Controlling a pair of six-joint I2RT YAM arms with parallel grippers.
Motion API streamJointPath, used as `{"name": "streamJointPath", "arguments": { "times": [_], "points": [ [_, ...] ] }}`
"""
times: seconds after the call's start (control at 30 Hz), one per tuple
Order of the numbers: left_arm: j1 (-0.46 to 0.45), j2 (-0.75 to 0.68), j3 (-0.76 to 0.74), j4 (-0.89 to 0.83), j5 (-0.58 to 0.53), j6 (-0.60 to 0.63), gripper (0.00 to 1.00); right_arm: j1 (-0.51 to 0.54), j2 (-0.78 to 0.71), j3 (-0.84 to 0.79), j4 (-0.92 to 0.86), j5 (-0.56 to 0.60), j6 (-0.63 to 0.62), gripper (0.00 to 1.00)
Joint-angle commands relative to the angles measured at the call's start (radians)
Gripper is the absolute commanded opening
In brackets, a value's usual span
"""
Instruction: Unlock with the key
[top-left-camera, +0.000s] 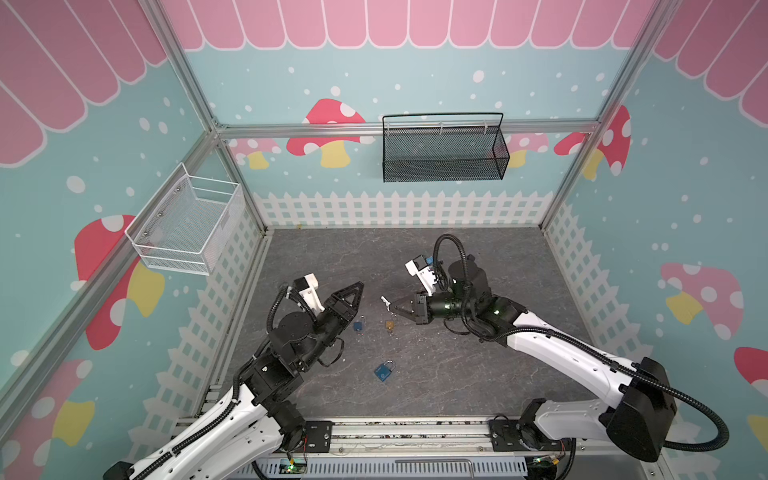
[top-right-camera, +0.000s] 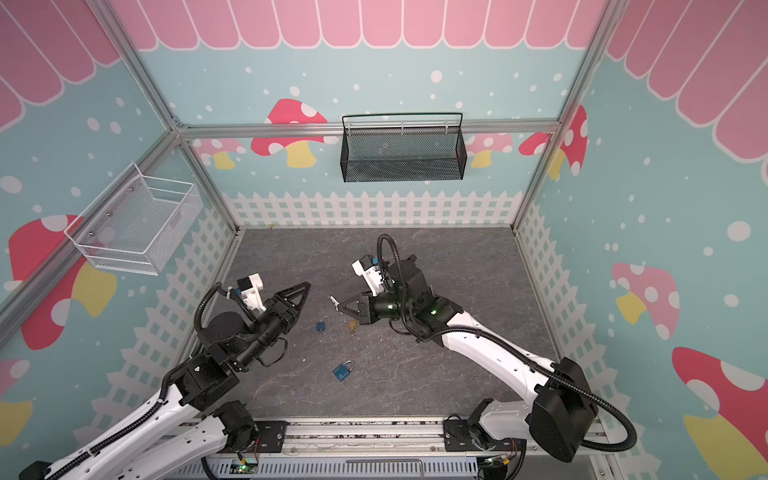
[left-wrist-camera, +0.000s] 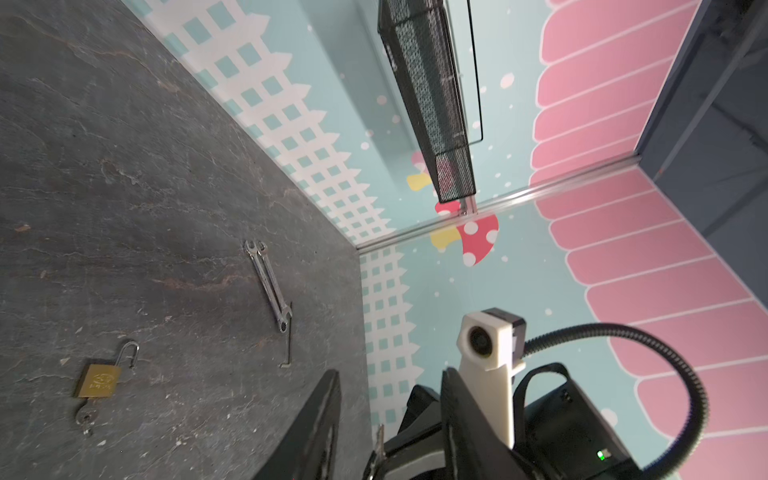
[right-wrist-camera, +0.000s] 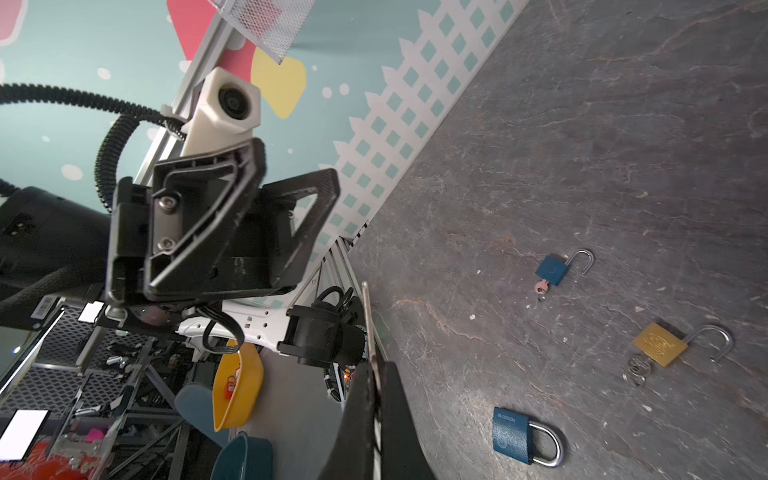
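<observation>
Nearest the front edge of the table (top-left-camera: 457, 374), the large blue padlock (top-left-camera: 383, 372) is seen lying flat. Its shackle is shown pressed home in the right wrist view, so it is judged to be the one lock not yet opened. Its long axis is laid on a diagonal in both top views. The shackle is turned towards the far right, so the keyhole end, which cannot be made out, is taken to face the near left.

Further in, the small blue padlock (top-left-camera: 358, 325) and the brass padlock (top-left-camera: 390, 325) are found side by side but apart. Each is shown with its shackle swung open and a key lodged in its base.

Just beyond these and raised above them, the key (top-left-camera: 385, 301) is pinched in the closed right gripper (top-left-camera: 395, 308). Its blade is pointed leftward and slightly away, off from the locked padlock, which lies nearer the front and lower. The right gripper is judged the nearer of the two, and the blade would have to be brought round and down to meet the keyhole end. The left gripper (top-left-camera: 359, 286) is held aloft with its fingers parted and nothing between them.

Farther back, a pair of spanners (left-wrist-camera: 268, 286) is shown on the table, and a black mesh basket (top-left-camera: 442, 153) is hung on the rear wall.
</observation>
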Motion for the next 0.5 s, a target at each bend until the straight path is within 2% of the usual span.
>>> {"name": "streamJointPath", "arguments": {
  "times": [0.0,0.23,0.47],
  "points": [
    [0.005,0.055,0.040,0.007,0.173,0.138,0.40,-0.004,0.010,0.034,-0.013,-0.069,-0.035,0.00],
    [0.005,0.124,0.057,0.061,0.269,0.197,0.37,-0.010,0.026,0.047,-0.015,-0.097,-0.031,0.00],
    [0.005,0.151,0.054,0.112,0.313,0.192,0.21,-0.027,0.033,0.037,-0.017,-0.101,-0.030,0.00]
  ]
}}
